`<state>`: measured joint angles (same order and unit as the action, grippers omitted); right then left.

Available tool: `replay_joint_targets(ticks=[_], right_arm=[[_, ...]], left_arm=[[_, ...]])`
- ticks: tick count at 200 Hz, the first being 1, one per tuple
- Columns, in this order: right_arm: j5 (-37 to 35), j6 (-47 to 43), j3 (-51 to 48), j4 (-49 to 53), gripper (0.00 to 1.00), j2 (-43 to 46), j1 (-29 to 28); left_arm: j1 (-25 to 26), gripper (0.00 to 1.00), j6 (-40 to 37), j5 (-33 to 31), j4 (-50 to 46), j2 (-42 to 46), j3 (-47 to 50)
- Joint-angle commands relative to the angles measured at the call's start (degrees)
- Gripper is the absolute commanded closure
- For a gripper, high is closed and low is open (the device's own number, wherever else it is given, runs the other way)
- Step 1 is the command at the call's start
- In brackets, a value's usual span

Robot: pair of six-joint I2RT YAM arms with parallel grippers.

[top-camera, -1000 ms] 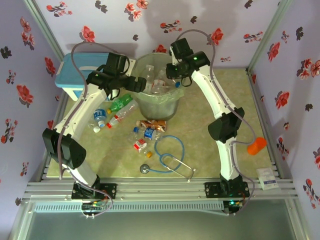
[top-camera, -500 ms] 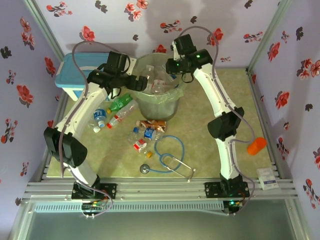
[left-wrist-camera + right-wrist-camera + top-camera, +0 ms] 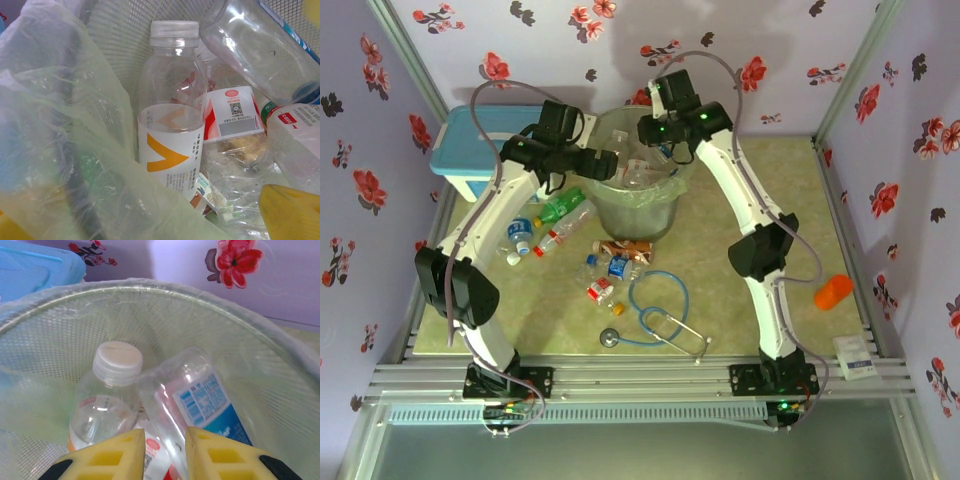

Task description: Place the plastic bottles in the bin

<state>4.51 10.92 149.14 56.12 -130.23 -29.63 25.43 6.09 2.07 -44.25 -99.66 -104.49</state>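
Several bottles [image 3: 117, 390] lie in the bin [image 3: 638, 215], and loose bottles [image 3: 552, 222] are left on the tabletop [image 3: 750, 230] beside it. Over the bin the left hand [image 3: 598, 166] is spread wide and the right hand [image 3: 165, 455] is partly closed; no grip can be made out. The liner [image 3: 60, 125] should be cleared when the hands are lifted out. The orange-labelled bottle [image 3: 170, 150] is shown by the left wrist view — the leftovers by the top view.

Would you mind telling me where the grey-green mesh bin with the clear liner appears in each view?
Top external: grey-green mesh bin, upper centre.
Left wrist: its mesh wall across the top, clear liner at left.
Right wrist: its rim arcs across the upper half.
Shared landmark: white-capped clear bottle, inside it in both wrist views.
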Motion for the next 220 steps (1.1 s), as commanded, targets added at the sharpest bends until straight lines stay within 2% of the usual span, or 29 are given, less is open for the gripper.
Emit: replay_joint_targets(ticks=[1,53,77,86,108,135,148,181,220], right_arm=[[-1.1,-0.6,1.2,-0.5,0.72,-4.5,0.1],[-2.5,-0.9,-6.3,-0.8,0.72,-2.0,-1.0],[-3.9,-1.6,-4.6,-1.4,0.71,0.7,-1.0],[-4.5,-1.9,-3.4,-1.7,0.68,2.1,-0.8],[-4.4,-2.2,-2.0,-3.0,0.52,6.3,0.0],[-5.1,-2.2,-4.0,-4.9,0.42,13.4,0.8],[-6.1,-2.1,-7.4,-6.4,0.37,17.6,1.2],[-5.4,-0.3,-20.1,-10.5,0.36,27.5,3.7],[-0.3,1.6,-38.5,-15.5,0.35,38.6,7.1]], left_arm=[[-0.4,0.02,1.3,1.5,0.2,-1.0,-1.9],[-0.3,0.02,2.1,2.4,1.3,-1.6,-1.6],[0.0,0.02,2.6,3.0,1.9,-2.2,-2.4],[0.1,0.02,2.8,3.2,2.1,-2.6,-2.9],[0.7,0.02,3.1,3.4,2.1,-3.9,-4.3],[1.9,0.02,3.1,3.4,2.5,-4.9,-4.8],[2.5,0.02,3.2,3.4,2.6,-5.3,-5.2],[3.5,0.02,3.2,3.5,2.5,-6.6,-7.5],[3.7,0.01,3.1,3.5,2.1,-5.7,-11.2]])
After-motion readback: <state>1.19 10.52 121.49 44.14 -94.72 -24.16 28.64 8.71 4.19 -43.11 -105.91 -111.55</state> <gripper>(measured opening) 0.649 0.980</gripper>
